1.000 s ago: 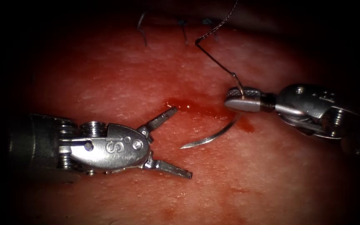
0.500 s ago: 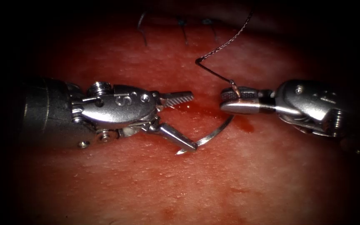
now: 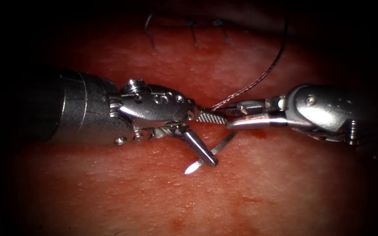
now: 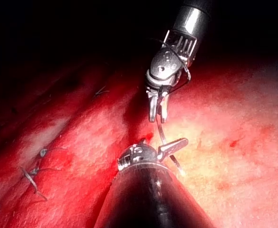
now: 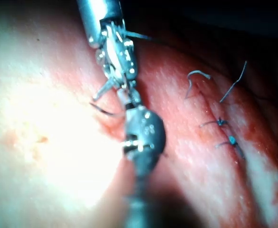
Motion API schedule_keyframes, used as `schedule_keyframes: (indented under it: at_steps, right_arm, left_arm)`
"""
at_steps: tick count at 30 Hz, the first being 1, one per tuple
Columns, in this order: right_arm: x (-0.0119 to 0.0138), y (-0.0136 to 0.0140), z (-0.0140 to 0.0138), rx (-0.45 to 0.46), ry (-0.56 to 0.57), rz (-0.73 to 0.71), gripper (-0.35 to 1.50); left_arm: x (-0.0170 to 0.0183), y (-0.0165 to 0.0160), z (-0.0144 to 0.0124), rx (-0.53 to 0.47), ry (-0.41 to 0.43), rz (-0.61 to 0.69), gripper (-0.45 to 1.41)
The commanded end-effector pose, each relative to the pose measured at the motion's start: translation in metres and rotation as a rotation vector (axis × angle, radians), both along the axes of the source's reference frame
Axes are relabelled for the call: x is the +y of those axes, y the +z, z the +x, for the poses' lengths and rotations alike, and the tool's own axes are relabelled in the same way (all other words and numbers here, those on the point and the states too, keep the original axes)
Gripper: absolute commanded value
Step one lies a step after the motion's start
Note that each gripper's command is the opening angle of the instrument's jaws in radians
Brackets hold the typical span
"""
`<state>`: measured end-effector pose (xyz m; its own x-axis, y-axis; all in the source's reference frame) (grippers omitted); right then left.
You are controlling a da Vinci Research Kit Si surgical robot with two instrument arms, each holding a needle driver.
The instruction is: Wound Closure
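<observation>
The needle (image 3: 206,156), a thin curved steel sliver, hangs mid-frame just above the wet red tissue (image 3: 285,192), its swaged end clamped by the right tool (image 3: 235,117). The left tool (image 3: 208,140) is spread wide, its lower jaw crossing the needle near the point. Braided thread (image 3: 263,74) rises upper right; dark cut ends of thread (image 3: 148,27) sit along the top.

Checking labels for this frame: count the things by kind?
Claws: 2, left claw open astride the needle, right claw shut on its thread end
Needle: 1, clear of the tissue
Thread: 1
Tied stitches: 3
Total: 7
</observation>
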<state>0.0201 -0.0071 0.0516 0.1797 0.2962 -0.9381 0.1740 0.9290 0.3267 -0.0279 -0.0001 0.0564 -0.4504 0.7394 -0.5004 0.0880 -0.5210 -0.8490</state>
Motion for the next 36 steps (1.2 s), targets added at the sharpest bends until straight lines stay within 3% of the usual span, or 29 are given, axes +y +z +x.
schedule_keyframes:
  at_steps: [1, 2, 8, 11, 12, 13, 14, 23, 28, 30, 33, 36]
  right_arm:
    - [0.0001, 0.0003, 0.0008, 0.008, -0.003, -0.017, -0.35]
    - [-0.0001, 0.0000, 0.0012, 0.017, -0.009, -0.033, -0.35]
    - [-0.0001, -0.0006, 0.0017, 0.033, -0.022, -0.047, -0.35]
    - [0.0000, -0.0009, 0.0017, 0.036, -0.023, -0.043, -0.35]
    - [0.0001, -0.0011, 0.0017, 0.036, -0.023, -0.041, -0.35]
    - [0.0001, -0.0011, 0.0017, 0.036, -0.023, -0.041, -0.35]
    - [0.0001, -0.0011, 0.0017, 0.033, -0.019, -0.042, -0.35]
    - [-0.0003, -0.0013, 0.0017, -0.027, 0.020, 0.004, -0.35]
    - [0.0006, -0.0018, 0.0021, -0.164, 0.146, 0.035, 1.03]
    - [0.0010, -0.0020, 0.0021, -0.184, 0.168, 0.040, 1.08]
    - [0.0014, -0.0029, 0.0022, -0.245, 0.234, 0.049, 1.13]
    - [0.0016, -0.0035, 0.0023, -0.283, 0.274, 0.052, 1.14]
  left_arm:
    - [0.0000, 0.0004, -0.0007, 0.003, 0.019, 0.007, 0.71]
    - [-0.0003, 0.0005, -0.0008, 0.000, 0.050, 0.028, 0.61]
    - [-0.0005, 0.0008, -0.0008, 0.008, 0.098, 0.036, 0.44]
    - [-0.0004, 0.0009, -0.0008, 0.015, 0.111, 0.028, 0.22]
    - [-0.0003, 0.0010, -0.0008, 0.019, 0.119, 0.025, -0.02]
    - [-0.0003, 0.0010, -0.0008, 0.019, 0.119, 0.025, -0.02]
    - [0.0004, 0.0011, -0.0009, 0.021, 0.114, 0.024, -0.44]
    - [0.0014, 0.0010, -0.0015, 0.041, 0.045, 0.007, -0.45]
    - [0.0010, 0.0004, -0.0013, 0.043, -0.045, -0.007, -0.45]
    - [0.0008, 0.0001, -0.0011, 0.048, -0.085, -0.012, -0.45]
    - [0.0005, -0.0006, -0.0005, 0.056, -0.234, -0.007, -0.45]
    - [0.0002, -0.0007, -0.0003, 0.053, -0.288, -0.009, -0.45]
